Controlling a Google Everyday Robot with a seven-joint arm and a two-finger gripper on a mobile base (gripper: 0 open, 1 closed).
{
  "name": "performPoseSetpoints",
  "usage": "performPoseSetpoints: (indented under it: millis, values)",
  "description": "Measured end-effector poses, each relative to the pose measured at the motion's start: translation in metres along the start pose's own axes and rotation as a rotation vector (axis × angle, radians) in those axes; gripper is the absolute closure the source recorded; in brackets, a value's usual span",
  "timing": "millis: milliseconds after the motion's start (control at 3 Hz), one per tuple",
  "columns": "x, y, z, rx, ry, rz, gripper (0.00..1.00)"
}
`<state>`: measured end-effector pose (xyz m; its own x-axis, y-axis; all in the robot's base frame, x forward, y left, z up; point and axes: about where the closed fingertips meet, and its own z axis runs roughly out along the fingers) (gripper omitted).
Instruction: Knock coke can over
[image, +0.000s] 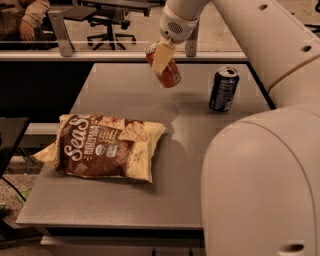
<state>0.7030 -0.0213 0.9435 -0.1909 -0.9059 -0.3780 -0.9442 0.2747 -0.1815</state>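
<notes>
The coke can (170, 76) is a red-orange can, tilted with its top leaning left, at the far middle of the grey table (120, 90). It hangs above the tabletop, with its shadow on the surface below. My gripper (161, 58) comes down from the upper right and is shut on the can. One cream finger (162, 56) lies across the can's front and hides part of it.
A dark blue can (223, 89) stands upright to the right of the coke can. A brown and cream chips bag (102, 146) lies at the table's left front. My white arm and body (260, 175) fill the right side. Office chairs (107, 25) stand behind a rail.
</notes>
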Motion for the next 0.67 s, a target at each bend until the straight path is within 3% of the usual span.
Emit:
performPoseSetpoints:
  millis: [333, 667]
  values:
    - [0.020, 0.013, 0.004, -0.066, 0.093, -0.049, 1.00]
    - [0.034, 0.019, 0.010, -0.083, 0.192, -0.101, 0.75]
